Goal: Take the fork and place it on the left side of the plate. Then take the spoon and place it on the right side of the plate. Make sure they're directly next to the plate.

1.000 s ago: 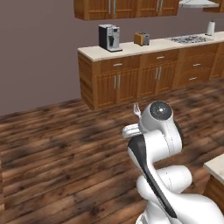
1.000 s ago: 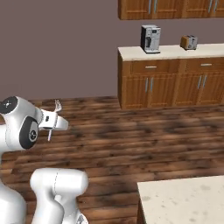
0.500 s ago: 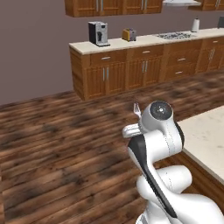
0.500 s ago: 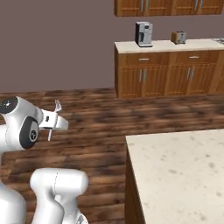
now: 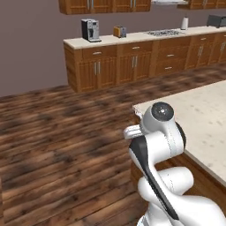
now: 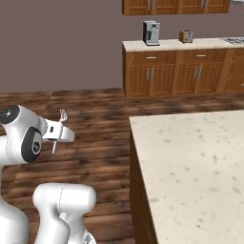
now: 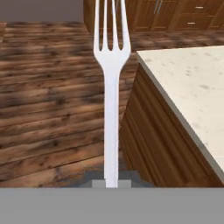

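I am carrying the fork (image 7: 111,65), my gripper (image 6: 58,136) clamped around its middle beside the island counter (image 6: 190,162); being held so low, it could tilt or slip.

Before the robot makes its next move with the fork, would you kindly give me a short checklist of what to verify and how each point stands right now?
1. Fork held in the hand: ok, its handle runs down to the hand in the hand view and its tines stick up beside the hand in the right base view.
2. Fork straight along the hand: ok in the hand view.
3. Island counter within view: ok, its pale top lies ahead to the right.
4. Plate located: cannot tell from these pictures.
5. Spoon located: cannot tell.
6. Fork clear of the counter edge: ok, it is over the wooden floor.
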